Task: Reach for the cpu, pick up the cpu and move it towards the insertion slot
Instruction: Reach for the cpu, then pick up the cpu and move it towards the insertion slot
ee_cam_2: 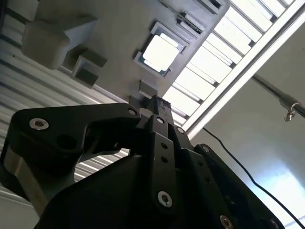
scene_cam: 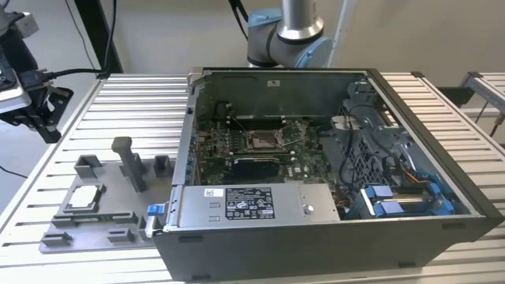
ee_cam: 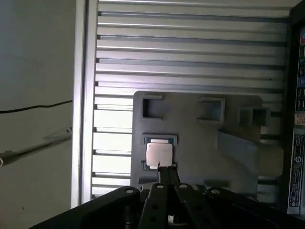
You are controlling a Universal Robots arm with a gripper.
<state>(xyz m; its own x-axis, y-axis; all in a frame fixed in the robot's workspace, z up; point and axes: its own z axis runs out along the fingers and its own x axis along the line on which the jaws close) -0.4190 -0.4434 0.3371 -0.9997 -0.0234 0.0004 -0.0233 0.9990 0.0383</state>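
The cpu (scene_cam: 85, 198) lies flat in a square recess of the grey tray (scene_cam: 118, 208) on the slatted table, at the exterior view's left. Its silvery top shows in both wrist views (ee_cam: 158, 153) (ee_cam_2: 161, 52). My gripper (scene_cam: 49, 135) hangs well above the table, up and to the exterior view's left of the tray, apart from the chip. Its black fingers (ee_cam: 164, 171) (ee_cam_2: 157, 101) are shut together with nothing between them. The insertion slot (scene_cam: 264, 139) sits on the green motherboard inside the open computer case, its metal frame around a dark centre.
The open computer case (scene_cam: 426, 195) fills the exterior view's middle and right, with a power supply (scene_cam: 252, 204) along its near side. An upright grey post (scene_cam: 130, 163) and small blocks stand on the tray. The table's edge and a loose cable (ee_cam: 38, 107) lie beside the tray.
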